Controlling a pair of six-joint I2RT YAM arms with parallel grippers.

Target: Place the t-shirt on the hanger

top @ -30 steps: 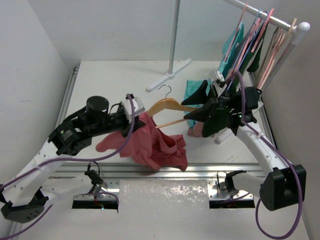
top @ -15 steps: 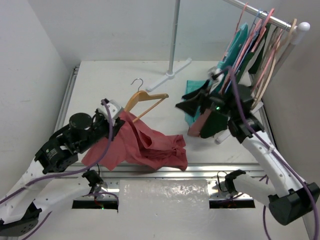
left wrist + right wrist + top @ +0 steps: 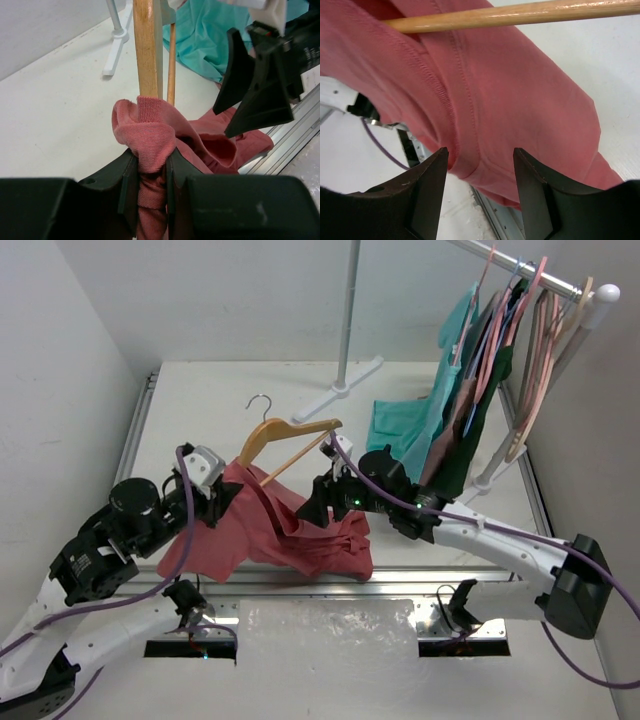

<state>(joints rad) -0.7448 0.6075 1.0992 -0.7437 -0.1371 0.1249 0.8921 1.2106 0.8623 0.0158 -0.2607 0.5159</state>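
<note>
- Your left gripper (image 3: 150, 165) is pinched narrow on a bunched fold of the t-shirt (image 3: 150, 132), right where the cloth is hooked over one end of the hanger (image 3: 146, 45). I cannot tell whether the wood is in the pinch too.
- Your right gripper (image 3: 480, 160) is spread wide with nothing in it, hovering just over the coral cloth. The hanger's crossbar runs across beyond its fingertips.
- The key relation is the hanger's long axis: it runs from the covered end at the left gripper out to the bare end, just past your right gripper toward the back.
- The loose bulk of the shirt hangs below and ahead of the right fingers, so my call is that the right arm is nearer for drawing fabric over that bare end.
- The shirt's lower part slumps on the white table (image 3: 200, 410), close to the metal rail (image 3: 400, 578) at the near edge.
- It's tight on the right, with the teal shirt (image 3: 400, 425) and the clothes rack (image 3: 540, 272) close behind that arm.
</note>
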